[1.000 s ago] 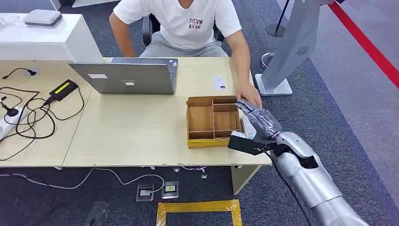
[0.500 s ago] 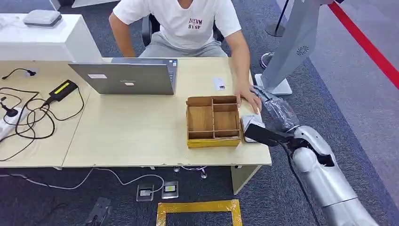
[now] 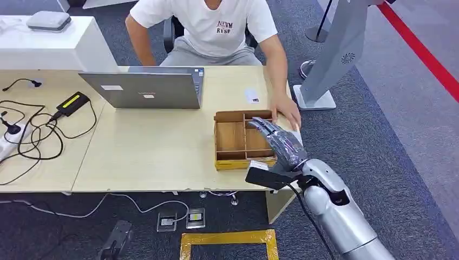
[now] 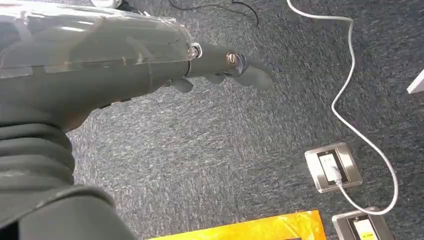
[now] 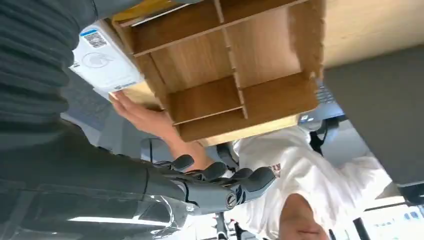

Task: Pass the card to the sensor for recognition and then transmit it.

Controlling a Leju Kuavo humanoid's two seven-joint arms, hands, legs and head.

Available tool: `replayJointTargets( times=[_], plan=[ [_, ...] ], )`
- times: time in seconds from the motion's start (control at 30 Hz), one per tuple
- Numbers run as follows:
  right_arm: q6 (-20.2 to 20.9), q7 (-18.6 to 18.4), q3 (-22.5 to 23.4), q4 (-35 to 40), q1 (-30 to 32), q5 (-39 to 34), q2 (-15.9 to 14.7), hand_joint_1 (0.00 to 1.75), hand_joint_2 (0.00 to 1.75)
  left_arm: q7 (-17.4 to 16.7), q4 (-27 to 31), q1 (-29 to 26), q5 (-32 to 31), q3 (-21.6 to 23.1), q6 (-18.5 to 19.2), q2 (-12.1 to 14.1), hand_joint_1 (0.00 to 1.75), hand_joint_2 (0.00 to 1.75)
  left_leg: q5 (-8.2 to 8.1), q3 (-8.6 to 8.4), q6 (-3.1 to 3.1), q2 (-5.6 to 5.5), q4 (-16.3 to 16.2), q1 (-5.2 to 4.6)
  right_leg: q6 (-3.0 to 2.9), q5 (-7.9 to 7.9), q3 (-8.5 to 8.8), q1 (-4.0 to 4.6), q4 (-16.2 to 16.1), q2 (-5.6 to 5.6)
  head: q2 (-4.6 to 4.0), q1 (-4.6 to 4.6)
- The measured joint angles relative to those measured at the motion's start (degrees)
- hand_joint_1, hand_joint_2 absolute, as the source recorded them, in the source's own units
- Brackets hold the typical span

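Right hand has swung back from beside the person's hand, where it was half a second ago, and now hovers over the right-hand compartments of the wooden divider box. Fingers extended and slightly apart; nothing held that I can see.

Sensor: in the right wrist view, a thick white box-like device with a blue-edged label and barcode lies on the worktop just beside the box's outer wall, with the person's fingers touching its far edge. A small white card lies beyond the box, toward the laptop.

Left hand hangs over the carpet, away from the box, fingers loosely curled, holding nothing.

Judgement: the sweep ended without a pickup, so the task is at its opening, with the card not grasped and the sensor pass to come.
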State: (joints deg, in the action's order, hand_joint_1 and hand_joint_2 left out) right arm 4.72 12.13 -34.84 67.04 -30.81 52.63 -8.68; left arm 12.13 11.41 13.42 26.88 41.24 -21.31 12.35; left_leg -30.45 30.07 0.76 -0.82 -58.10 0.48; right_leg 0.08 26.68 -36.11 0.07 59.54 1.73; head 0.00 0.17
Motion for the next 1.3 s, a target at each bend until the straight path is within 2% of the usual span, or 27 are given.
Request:
replayJointTargets(
  times=[0.43,0.57,0.8,1.3],
  plan=[
    [0.04,0.83,-1.62,0.0,-0.04,-1.13,1.55,0.0,1.75,0.0,0.0,-0.07,0.07,0.02,-0.02,0.0,0.0,0.0,0.0,0.01,0.0,-0.02,0.0,-0.01,0.0,0.0,-0.01,-0.01,-0.01,-0.02,0.0,0.02],
    [2.3,2.32,-1.84,0.9,0.02,-4.64,1.86,0.0,1.75,0.09,0.0,-0.07,-0.02,0.02,-0.11,-0.07,0.0,0.0,0.0,0.0,0.0,-0.01,0.0,-0.01,0.0,0.0,-0.01,0.0,-0.01,-0.01,0.0,0.02],
    [3.67,1.14,-4.07,2.97,0.15,-3.8,2.71,0.0,1.75,0.26,0.0,-0.15,0.15,0.02,-0.11,-0.2,0.0,0.0,0.0,0.01,0.0,-0.01,0.0,0.0,0.0,0.0,-0.01,0.0,0.0,-0.01,0.0,0.02],
    [-3.45,-2.34,-7.98,-5.35,0.11,2.51,3.78,0.0,1.75,0.7,0.0,-1.61,0.92,0.0,-0.13,-0.24,0.0,0.0,-0.01,0.04,0.0,-0.02,0.0,-0.01,-0.01,0.01,-0.02,-0.01,-0.01,-0.02,0.0,0.0]
  ],
)
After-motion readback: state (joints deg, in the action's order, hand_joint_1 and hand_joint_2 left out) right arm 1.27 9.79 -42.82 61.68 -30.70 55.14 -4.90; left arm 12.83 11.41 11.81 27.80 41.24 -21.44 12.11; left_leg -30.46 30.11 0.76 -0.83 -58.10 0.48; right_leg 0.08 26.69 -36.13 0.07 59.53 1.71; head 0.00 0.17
